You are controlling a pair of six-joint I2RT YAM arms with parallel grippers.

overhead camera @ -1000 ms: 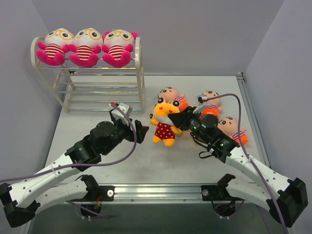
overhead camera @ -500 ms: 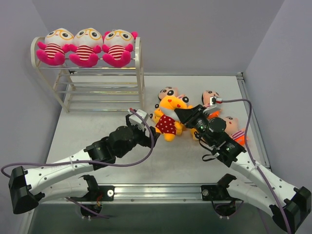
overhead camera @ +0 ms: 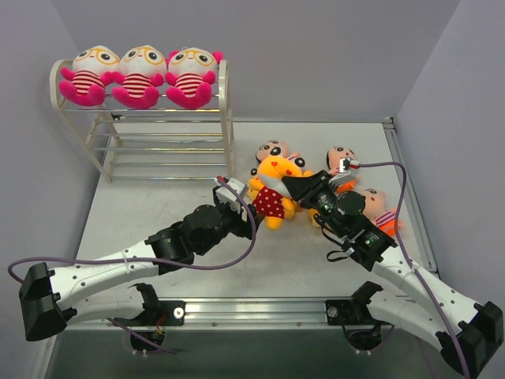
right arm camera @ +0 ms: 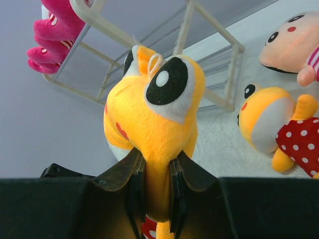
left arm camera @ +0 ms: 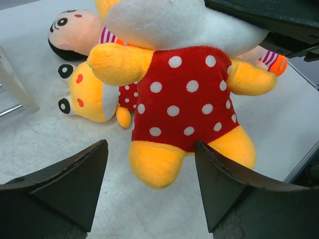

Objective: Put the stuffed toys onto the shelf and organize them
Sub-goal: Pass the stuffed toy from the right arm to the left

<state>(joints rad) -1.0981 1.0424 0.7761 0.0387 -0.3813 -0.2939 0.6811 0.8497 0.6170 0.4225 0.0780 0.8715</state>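
**A:** Where's the doll in play?

**B:** The yellow toy (overhead camera: 272, 185) in the red dotted dress hangs above the counter (overhead camera: 276, 253), right of the shelf (overhead camera: 227, 118). The right fingers (right arm camera: 119, 174) are pinched narrow on its head, and the plush bulges out on both sides of them.

**A:** And the left fingers (left arm camera: 70, 189)?

**B:** Spread wide, one on each side of just one foot. In the left wrist view neither one seems to be touching the toy (though the gap on one side looks slim).

**A:** How will it handle?

**B:** By its look it is light, soft and squashy, with nothing stiff inside. Held by the head alone, the body can dangle and swing. I'd grip across the belly, on the red dress, where the stuffing is thickest. The feet and arms are floppy nubs that would likely slip out of a pinch.

**A:** Fragile?

**B:** Hardly. The bigger worry is that it slumps or tips once it is seated on those thin rods.

**A:** What about the others?

**B:** Three pink toys (overhead camera: 140, 75) sit along the top tier. A second yellow toy (left arm camera: 92, 94) lies on the counter, just beside a peach-faced doll (left arm camera: 75, 30).
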